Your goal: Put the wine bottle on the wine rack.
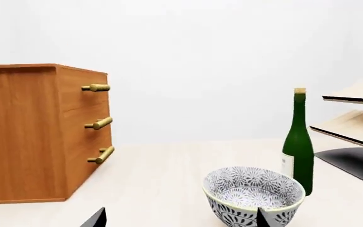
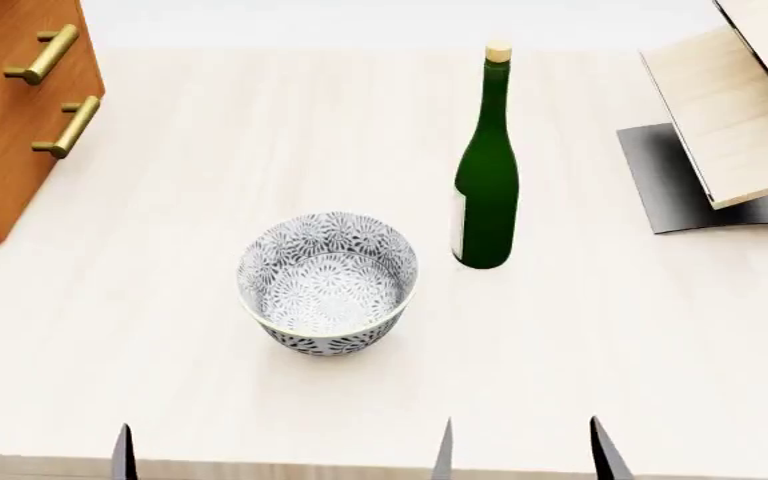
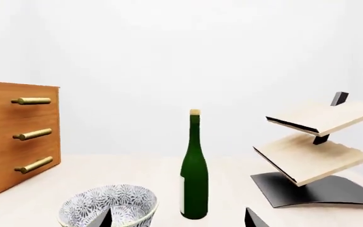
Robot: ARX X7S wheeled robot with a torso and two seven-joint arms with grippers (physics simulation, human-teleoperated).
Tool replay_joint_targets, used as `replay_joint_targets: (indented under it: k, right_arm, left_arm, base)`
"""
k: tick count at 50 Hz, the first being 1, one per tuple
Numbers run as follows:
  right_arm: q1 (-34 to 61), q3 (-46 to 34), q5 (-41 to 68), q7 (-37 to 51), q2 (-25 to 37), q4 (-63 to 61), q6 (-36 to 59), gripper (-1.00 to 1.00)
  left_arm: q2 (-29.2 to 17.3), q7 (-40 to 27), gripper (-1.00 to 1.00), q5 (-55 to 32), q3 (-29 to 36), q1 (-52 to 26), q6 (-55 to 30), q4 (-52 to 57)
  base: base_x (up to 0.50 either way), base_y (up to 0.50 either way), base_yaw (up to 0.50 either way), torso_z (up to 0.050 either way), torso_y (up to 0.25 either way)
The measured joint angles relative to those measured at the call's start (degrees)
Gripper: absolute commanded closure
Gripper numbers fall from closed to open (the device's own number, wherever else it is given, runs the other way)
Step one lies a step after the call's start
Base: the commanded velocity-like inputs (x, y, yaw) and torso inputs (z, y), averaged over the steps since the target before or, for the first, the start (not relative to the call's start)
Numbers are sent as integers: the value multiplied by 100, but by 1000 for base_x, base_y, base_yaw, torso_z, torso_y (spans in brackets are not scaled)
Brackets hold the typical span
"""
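Far-left corner of the counter (image 2: 224, 150): orange-brown wooden drawer cabinet (image 2: 4, 110), brass bar handles (image 2: 67, 126) facing the middle. Three handles visible in the wrist views, two in the head view.

Near edge, left side: left gripper (image 2: 45, 448), only two dark fingertips (image 2: 123, 450) poking into the head view, spread apart, nothing between them. Released, clear of everything.

Centre of the counter, slightly toward the near edge: patterned ceramic bowl (image 2: 328, 283), grey-white floral print, upright, nothing visible inside. Left wrist view looks straight over its rim.

Just right of the bowl and a bit farther back: wine bottle (image 2: 486, 190), dark green glass, tan cork, pale cream label low on the body. Standing upright on the counter, near the bowl but not touching, untouched by either gripper.

Near edge, right of centre: right gripper (image 2: 523, 448), two dark fingertips (image 2: 606, 452) apart, released, holding nothing. Sits in front of the bottle, well short of it.

Far-right corner: wine rack (image 2: 738, 130), two tilted light wood boards with thin dark edges on a curved grey metal base (image 2: 658, 180), partly cut off by the frame edge. Boards bare. Apart from the bottle, open counter between them.
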Motion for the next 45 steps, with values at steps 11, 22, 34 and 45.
replay_joint_targets:
  k: [11, 22, 34, 45]
  right_arm:
    - [-469, -49, 62, 89, 138, -1048, -373, -100]
    - [-774, -111, 26, 142, 217, -1458, -1031, -100]
    - [-848, -193, -21, 190, 293, -1515, -1325, -100]
    - [-849, -251, -38, 248, 355, -1511, -1366, -100]
  left_arm:
    - [-143, -206, -100, 192, 78, 507, 191, 1124]
    - [-239, -394, -100, 227, 50, 878, 676, 1710]
    - [-331, -499, -100, 233, 74, 999, 890, 1900]
    - [-402, -559, -100, 255, 127, 1022, 920, 1953]
  base:
    - [0, 0, 0, 0, 0]
    - [0, 0, 0, 0, 0]
    - [44, 0, 0, 0, 0]
    - [136, 0, 0, 0, 0]
